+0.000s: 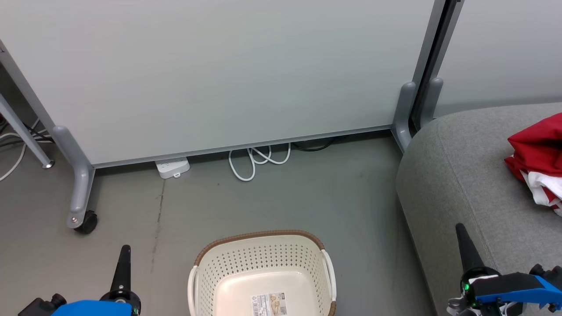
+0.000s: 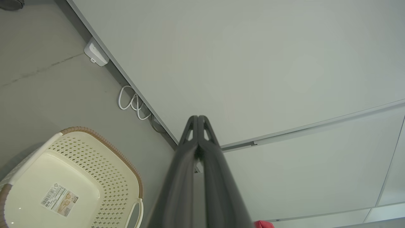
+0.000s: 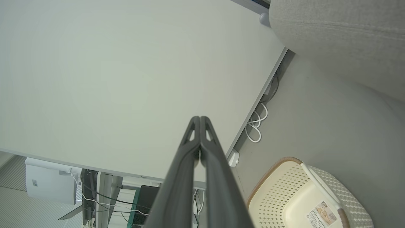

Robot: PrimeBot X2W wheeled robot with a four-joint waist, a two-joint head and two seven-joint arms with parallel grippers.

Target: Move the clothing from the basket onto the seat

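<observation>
Cream basket (image 1: pixel 259 259) carries a label (image 1: pixel 268 304), print perhaps unreadable.

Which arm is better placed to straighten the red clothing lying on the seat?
Probably right: the right gripper hangs by the seat, near the clothing; the left gripper is beyond the empty basket.

A pale partition panel (image 1: pixel 219 74) stands on a grey floor (image 1: pixel 307 206), carried by a grey foot with a black caster (image 1: pixel 86 222) at the left, and a second panel (image 1: pixel 500 48) adjoins it at the right. Under its lower edge lie a white power strip (image 1: pixel 172 167), a looped white cable (image 1: pixel 257 159) and a black cable (image 1: pixel 314 145). A thin crack (image 1: pixel 157 219) marks the floor near the strip.
</observation>
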